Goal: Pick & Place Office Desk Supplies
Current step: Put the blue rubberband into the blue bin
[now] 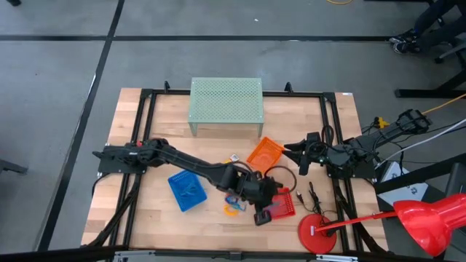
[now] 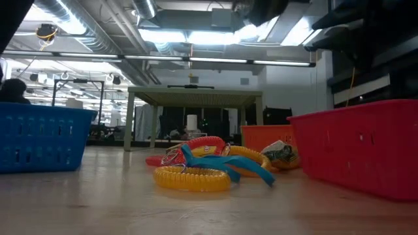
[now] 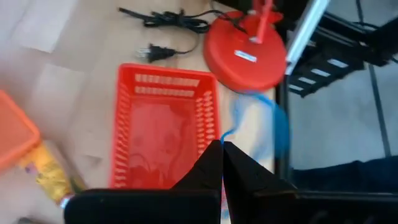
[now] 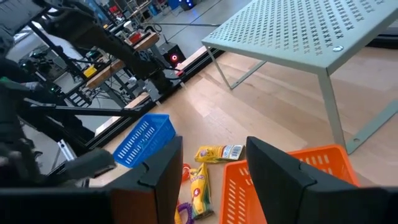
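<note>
From above I see the left claw [image 1: 263, 211] reaching across the tabletop [image 1: 131, 196] to hover over the red basket [image 1: 284, 206], with the blue basket [image 1: 186, 191] and orange basket [image 1: 265, 153] nearby; the right claw [image 1: 300, 155] waits beside the orange basket. At table height, 2 yellow loops lie with a blue loop [image 2: 228, 163]. In my left wrist view the claw is clenched, pinching what looks like a thin blue loop [image 3: 273, 121] above the red basket. My right wrist view shows that claw's fingers spread apart, holding nothing.
</note>
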Robot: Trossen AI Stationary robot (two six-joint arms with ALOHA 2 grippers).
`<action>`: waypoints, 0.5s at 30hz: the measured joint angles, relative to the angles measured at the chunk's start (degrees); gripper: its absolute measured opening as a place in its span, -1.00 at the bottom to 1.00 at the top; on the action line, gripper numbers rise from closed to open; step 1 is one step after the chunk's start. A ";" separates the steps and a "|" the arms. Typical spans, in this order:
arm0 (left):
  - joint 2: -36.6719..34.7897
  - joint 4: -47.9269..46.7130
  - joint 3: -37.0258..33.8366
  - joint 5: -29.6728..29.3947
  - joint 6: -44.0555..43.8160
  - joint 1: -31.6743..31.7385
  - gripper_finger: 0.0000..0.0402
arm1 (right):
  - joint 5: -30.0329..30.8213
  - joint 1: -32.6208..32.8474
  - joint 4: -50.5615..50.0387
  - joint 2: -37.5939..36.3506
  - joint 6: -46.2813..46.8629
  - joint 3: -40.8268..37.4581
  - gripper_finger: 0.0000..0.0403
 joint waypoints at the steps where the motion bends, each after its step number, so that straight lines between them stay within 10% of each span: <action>1: 0.13 0.09 -0.01 0.17 0.29 0.19 -0.99 | 0.04 0.01 0.00 0.00 0.00 0.00 -0.11; 15: -2.59 -1.15 -0.07 -1.77 1.32 -0.64 -0.99 | 0.48 0.00 -0.37 0.00 0.19 0.00 -0.11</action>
